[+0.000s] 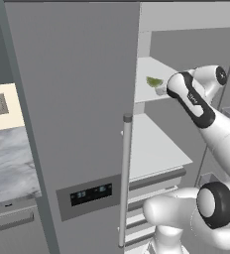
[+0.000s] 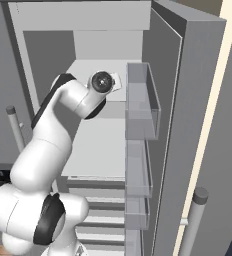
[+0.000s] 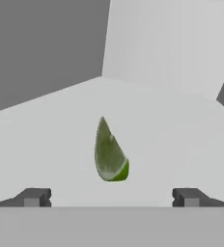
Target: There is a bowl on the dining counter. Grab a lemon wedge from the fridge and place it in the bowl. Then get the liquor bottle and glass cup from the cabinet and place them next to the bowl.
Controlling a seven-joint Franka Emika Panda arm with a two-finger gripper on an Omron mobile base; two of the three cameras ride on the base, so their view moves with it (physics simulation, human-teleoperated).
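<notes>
Nearest, in the hand view: pincer (image 3: pixel 111 197) released, its two dark fingertips (image 3: pixel 34 197) spread wide at the lower edge, nothing between them. Just beyond and centred between the tips: lemon wedge (image 3: pixel 110 153), green-yellow, standing on its rounded end with the pointed tip up, resting on the pale fridge shelf (image 3: pixel 172 140) and apart from both tips. Behind it: pale rear wall of the fridge interior meeting a darker side wall.

Left base view, near to far: white arm rising from the lower right, elbow joint dark-ringed; closed left door of the fridge (image 1: pixel 72 99), grey, with a long pale vertical handle (image 1: pixel 124 178) and a dark dispenser panel (image 1: pixel 91 194); lower shelf and drawers inside the open right half; upper shelf with the lemon wedge (image 1: pixel 154 81) lying just in front of the arm's wrist. Marble worktop (image 1: pixel 8 163) at far left.

Right base view, near to far: arm base at lower left; open right fridge door (image 2: pixel 188 130) with clear door bins (image 2: pixel 142 105); forearm reaching onto the upper shelf.
</notes>
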